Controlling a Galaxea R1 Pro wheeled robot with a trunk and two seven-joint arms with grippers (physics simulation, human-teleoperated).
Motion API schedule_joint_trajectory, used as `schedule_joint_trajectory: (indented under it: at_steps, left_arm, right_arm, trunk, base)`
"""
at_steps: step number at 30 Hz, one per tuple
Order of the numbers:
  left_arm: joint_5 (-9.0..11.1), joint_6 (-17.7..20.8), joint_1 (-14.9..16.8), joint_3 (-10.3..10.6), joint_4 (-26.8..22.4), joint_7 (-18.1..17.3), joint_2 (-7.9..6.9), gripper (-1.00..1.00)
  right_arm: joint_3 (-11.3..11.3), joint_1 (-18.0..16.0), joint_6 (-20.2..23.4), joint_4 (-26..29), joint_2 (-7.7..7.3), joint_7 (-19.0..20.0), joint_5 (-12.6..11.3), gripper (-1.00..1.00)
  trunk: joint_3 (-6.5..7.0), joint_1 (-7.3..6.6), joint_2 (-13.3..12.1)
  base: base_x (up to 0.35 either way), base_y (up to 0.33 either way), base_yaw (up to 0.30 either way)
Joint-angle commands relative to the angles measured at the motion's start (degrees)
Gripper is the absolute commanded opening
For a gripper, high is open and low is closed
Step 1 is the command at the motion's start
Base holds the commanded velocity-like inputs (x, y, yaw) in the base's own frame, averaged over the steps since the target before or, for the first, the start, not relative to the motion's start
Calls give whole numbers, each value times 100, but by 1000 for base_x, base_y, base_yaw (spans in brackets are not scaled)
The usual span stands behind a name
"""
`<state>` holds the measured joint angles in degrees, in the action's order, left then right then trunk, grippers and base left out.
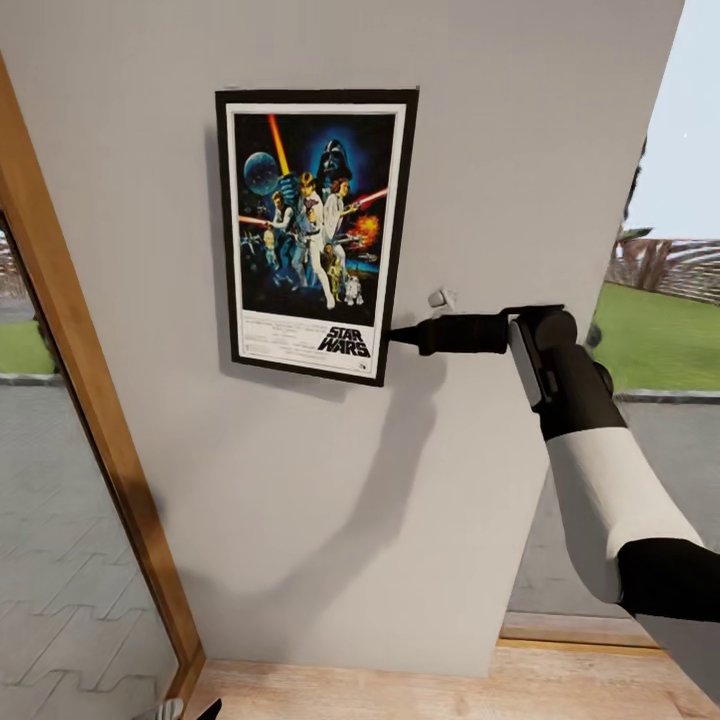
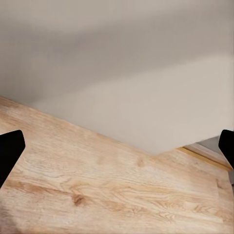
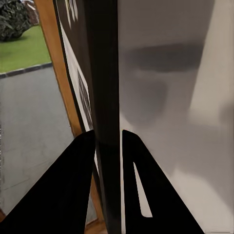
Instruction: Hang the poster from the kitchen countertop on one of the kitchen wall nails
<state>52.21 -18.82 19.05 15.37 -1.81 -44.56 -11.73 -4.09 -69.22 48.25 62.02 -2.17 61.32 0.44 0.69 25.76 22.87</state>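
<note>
In the head view we see the poster (image 1: 315, 235) upright against the light-grey wall (image 1: 520, 150), in the upper centre of the frame, slightly tilted. Our right gripper (image 1: 400, 335) reaches in from the right and is clamped on the poster's lower right edge. The right wrist view shows the poster (image 3: 105, 97) edge-on, its black frame pinched between the two dark fingers (image 3: 78, 175), which press on either side of it. A small pale fitting (image 1: 440, 298) sits on the wall just above the gripper. A wooden door frame (image 1: 90, 400) runs down the left side. In the left wrist view our left gripper (image 2: 117, 151) hangs spread wide over the wooden floor (image 2: 97, 185), holding nothing.
</note>
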Motion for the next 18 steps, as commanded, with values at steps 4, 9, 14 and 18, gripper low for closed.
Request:
schedule_joint_trajectory:
  at_steps: [4,9,14,18]
  left_arm:
    - [35,-34,2,49,5,-7,-1,100]
    - [35,-34,2,50,5,-7,0,100]
    - [35,-34,2,51,5,-8,0,100]
    - [35,-35,2,51,5,-7,-1,100]
  right_arm:
    - [-4,67,26,33,-5,19,-10,-100]
    - [-4,192,20,196,-4,13,-6,-100]
    - [-4,254,19,256,-9,12,-6,-100]
    - [-4,309,18,277,-11,12,-4,-100]
  trunk:
    - [-2,2,5]
    - [-2,2,5]
    - [-2,2,5]
    - [-2,2,5]
  base:
    - [0,0,0]
    - [0,0,0]
    - [0,0,0]
    - [0,0,0]
